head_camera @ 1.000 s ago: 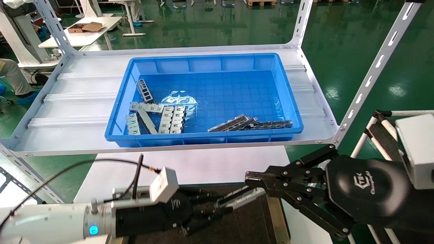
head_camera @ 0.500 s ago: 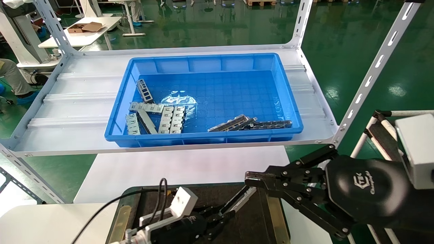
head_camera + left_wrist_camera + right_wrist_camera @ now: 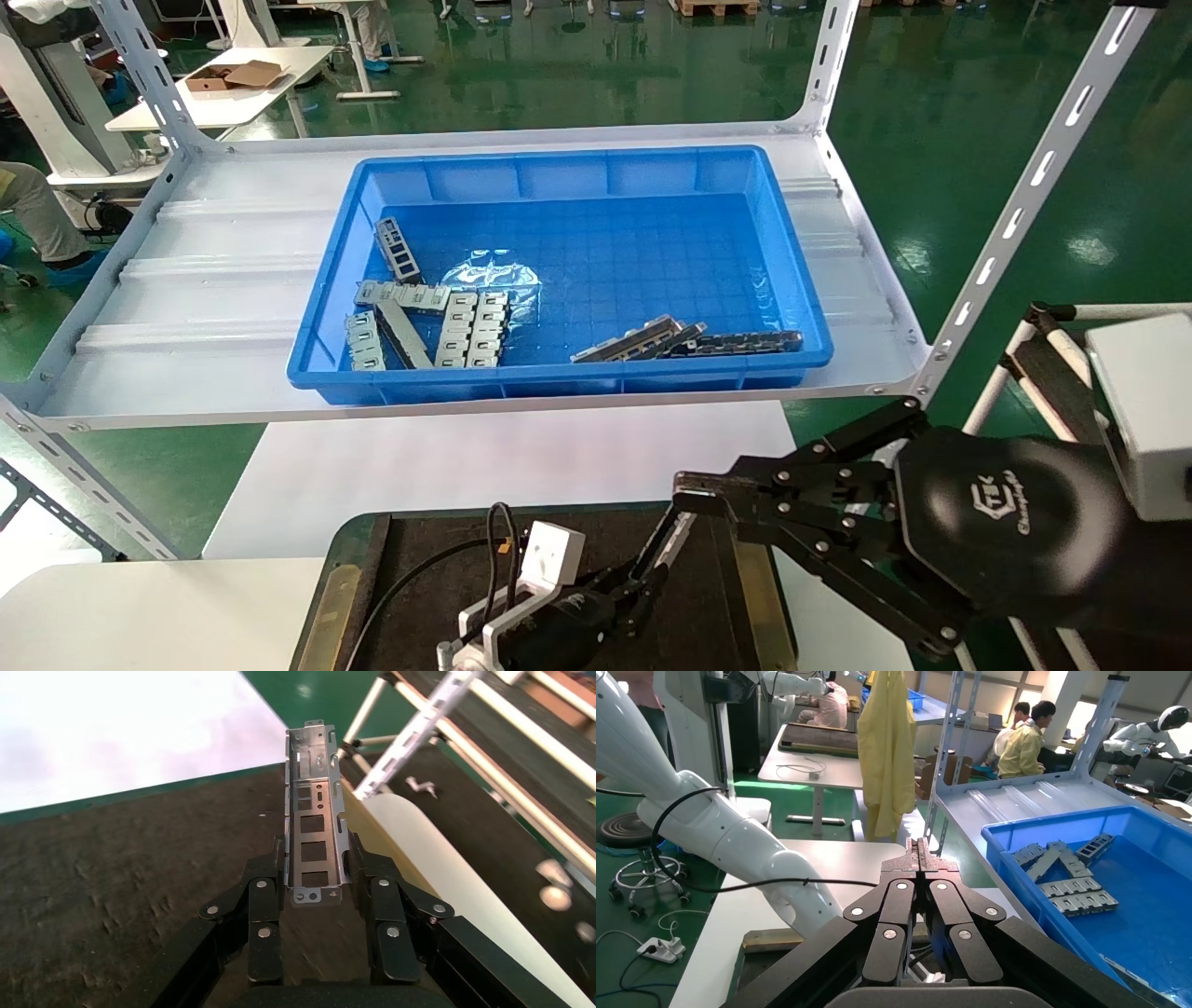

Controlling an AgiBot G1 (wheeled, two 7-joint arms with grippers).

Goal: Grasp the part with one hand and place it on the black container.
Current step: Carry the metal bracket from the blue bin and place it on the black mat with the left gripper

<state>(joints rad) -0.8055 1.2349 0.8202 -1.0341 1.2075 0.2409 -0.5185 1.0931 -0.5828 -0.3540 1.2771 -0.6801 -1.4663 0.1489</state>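
Note:
The part [image 3: 663, 545], a long silver-grey channel bar with rectangular cut-outs, is held at one end in my left gripper [image 3: 635, 587]. The gripper is low over the black container [image 3: 419, 559], near its right brass-coloured rim strip [image 3: 756, 596]. In the left wrist view the fingers [image 3: 263, 881] clamp the part [image 3: 314, 811] on both sides, and my left gripper [image 3: 314, 864] holds it above the rough black surface [image 3: 126, 881], pointing away. Whether the part touches the surface I cannot tell. My right gripper [image 3: 694, 489] is shut and empty at the lower right, and also shows in the right wrist view [image 3: 919, 855].
A deep blue bin [image 3: 559, 172] stands on the white shelf [image 3: 186, 280] behind, holding several short silver plates [image 3: 470, 326] and a dark bar [image 3: 740, 342]. A white table top [image 3: 466, 457] lies between shelf and container. Slanted shelf posts [image 3: 1024, 196] rise at the right.
My left gripper has moved right and lower over the black container with the part in it; its white arm has dropped out of view. The right gripper has not moved.

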